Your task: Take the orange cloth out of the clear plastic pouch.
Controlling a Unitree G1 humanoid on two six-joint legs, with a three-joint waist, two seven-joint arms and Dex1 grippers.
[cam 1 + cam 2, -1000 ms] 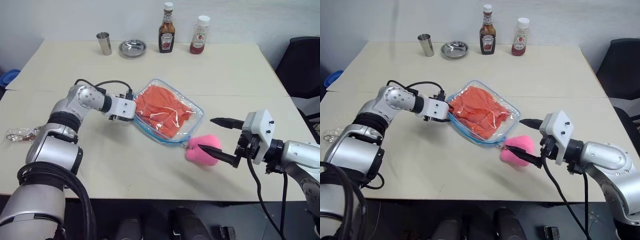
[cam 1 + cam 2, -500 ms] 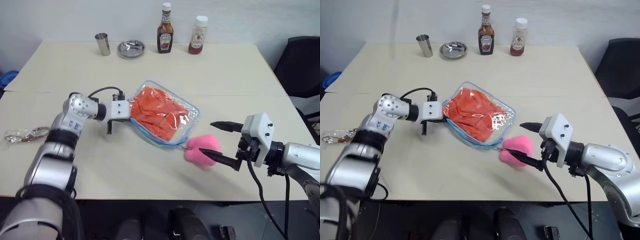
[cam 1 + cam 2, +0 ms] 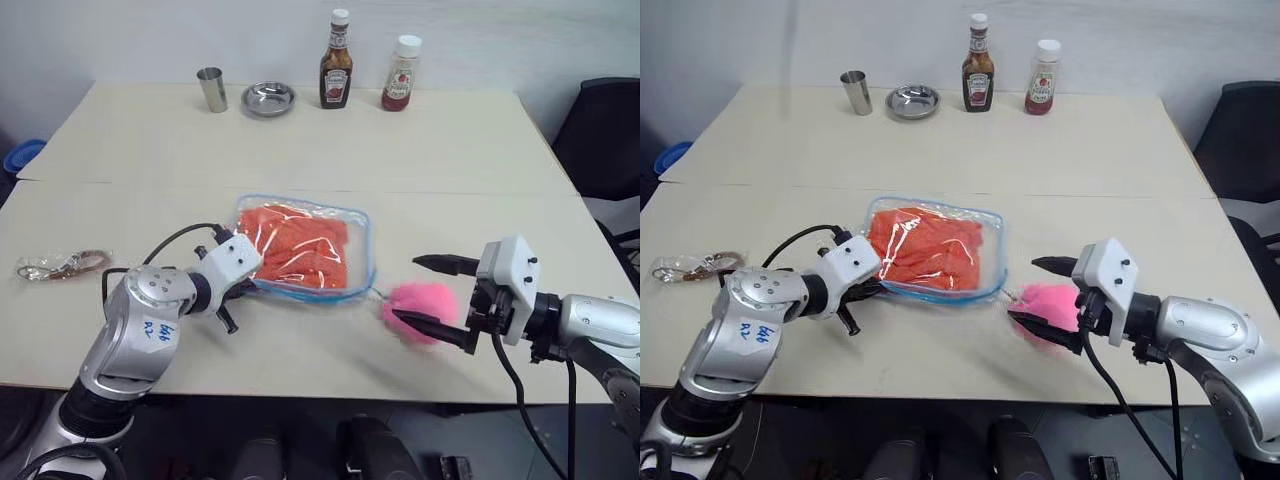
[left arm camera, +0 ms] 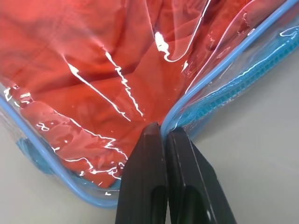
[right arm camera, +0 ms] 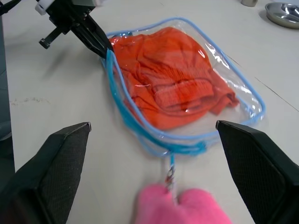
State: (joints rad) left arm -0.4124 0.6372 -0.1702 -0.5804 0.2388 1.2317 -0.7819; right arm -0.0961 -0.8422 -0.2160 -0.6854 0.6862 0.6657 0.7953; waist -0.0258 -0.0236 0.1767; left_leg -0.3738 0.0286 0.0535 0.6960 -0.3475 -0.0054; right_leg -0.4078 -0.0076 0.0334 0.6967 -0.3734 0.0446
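Note:
The clear plastic pouch (image 3: pixel 358 222), trimmed in light blue, lies flat mid-table with the orange cloth (image 3: pixel 298 255) bunched inside it. My left gripper (image 4: pixel 162 128) is shut on the pouch's blue edge at its near left corner, and the cloth presses against the plastic just beyond the fingertips. A short chain (image 5: pixel 170 175) links the pouch to a pink plush toy (image 3: pixel 428 300). My right gripper (image 3: pixel 405 290) is open at the right, with one finger on each side of the plush and nothing held.
At the table's far edge stand a metal cup (image 3: pixel 210 88), a steel bowl (image 3: pixel 267 97) and two sauce bottles (image 3: pixel 337 45) (image 3: pixel 398 60). A key clip (image 3: pixel 55 266) lies at the near left. A black chair (image 3: pixel 605 130) is off the right side.
My left arm has drawn back toward me and its wrist has rolled, dragging the pouch nearer and turning it square to the table edge. The plush trailed along. The right gripper has shifted a little nearer.

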